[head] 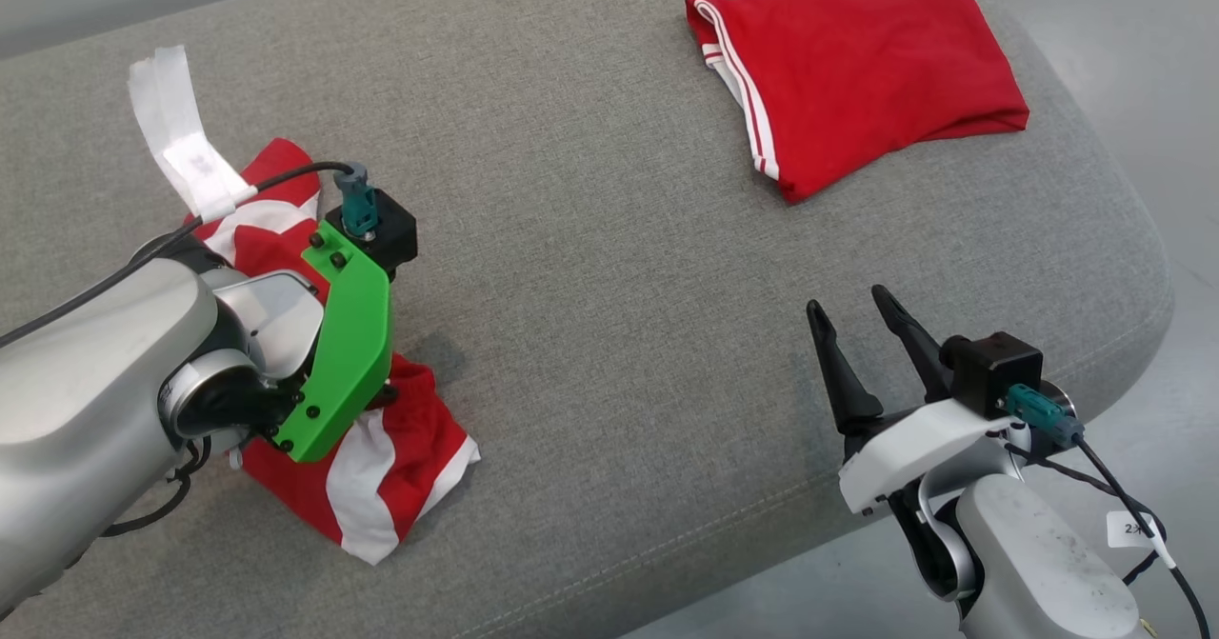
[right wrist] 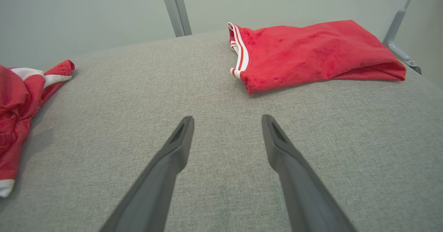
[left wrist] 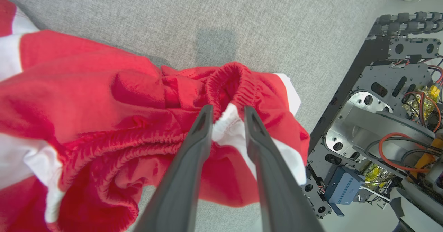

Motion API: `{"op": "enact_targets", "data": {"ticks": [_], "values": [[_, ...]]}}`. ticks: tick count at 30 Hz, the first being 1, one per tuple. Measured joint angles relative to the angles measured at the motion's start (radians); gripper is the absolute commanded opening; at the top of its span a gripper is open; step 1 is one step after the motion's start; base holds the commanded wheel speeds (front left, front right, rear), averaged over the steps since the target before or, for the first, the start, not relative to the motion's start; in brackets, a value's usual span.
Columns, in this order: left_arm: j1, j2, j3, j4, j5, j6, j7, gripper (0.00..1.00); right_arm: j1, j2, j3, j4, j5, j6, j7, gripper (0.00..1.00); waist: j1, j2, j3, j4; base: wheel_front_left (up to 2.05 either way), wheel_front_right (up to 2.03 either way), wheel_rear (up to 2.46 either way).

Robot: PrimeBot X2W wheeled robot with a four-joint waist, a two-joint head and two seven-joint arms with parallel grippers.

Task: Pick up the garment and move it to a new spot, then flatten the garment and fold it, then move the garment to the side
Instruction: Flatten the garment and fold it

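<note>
The garment (head: 381, 487), red shorts with white stripes, lies crumpled at the left of the grey padded table (head: 609, 239). My left arm reaches down onto it; its green wrist mount (head: 348, 353) hides the fingers in the head view. In the left wrist view my left gripper (left wrist: 227, 109) is narrowed around a fold of the garment (left wrist: 104, 86) at the elastic waistband, and white cloth fills the gap between the fingers. My right gripper (head: 862, 310) hovers open over bare table near the front right edge, with nothing between its fingers (right wrist: 180, 138). The garment's edge (right wrist: 14, 97) shows at the far left there.
A second red garment (head: 857, 77), folded with a white-striped hem, lies at the back right, also seen as the folded cloth (right wrist: 311, 52). A white tape strip (head: 181, 134) hangs on my left arm's cable. The robot's base (left wrist: 380, 121) stands off the table's edge.
</note>
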Motion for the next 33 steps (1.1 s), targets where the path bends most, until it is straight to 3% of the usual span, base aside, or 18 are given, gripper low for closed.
{"op": "enact_targets", "data": {"ticks": [2,3,6,28,30,33], "values": [[0.0,0.0,-0.002,-0.003,-0.005,0.0,0.0,0.4,0.0,0.0,-0.002,0.001,0.0,0.0,0.0,1.0,0.0,0.0,-0.001,0.001,0.0,0.0,0.0],[0.0,0.0,-0.003,-0.004,-0.008,0.0,0.0,0.33,0.0,0.0,-0.003,0.002,0.0,0.001,0.0,1.0,0.0,0.0,-0.001,0.002,0.0,0.0,0.0],[0.0,-0.001,-0.003,-0.009,-0.014,0.0,0.0,0.0,0.0,0.001,-0.007,0.003,-0.003,0.001,0.0,1.0,0.0,0.0,-0.002,0.006,0.0,0.0,0.0],[0.0,0.001,-0.009,-0.014,-0.052,0.0,-0.015,0.0,-0.001,0.007,-0.02,0.008,-0.015,0.017,-0.001,1.0,0.0,0.0,-0.003,0.04,0.0,0.0,0.0],[0.0,0.003,-0.01,-0.014,-0.052,0.0,-0.015,0.04,-0.001,0.009,-0.021,0.009,-0.015,0.017,-0.001,1.0,0.0,0.0,-0.002,0.04,0.0,0.0,0.0],[0.0,0.006,-0.015,-0.014,-0.052,0.0,-0.008,0.18,-0.001,0.011,-0.023,0.012,-0.015,0.018,-0.001,1.0,0.0,0.0,-0.001,0.039,0.0,0.0,0.0]]}}
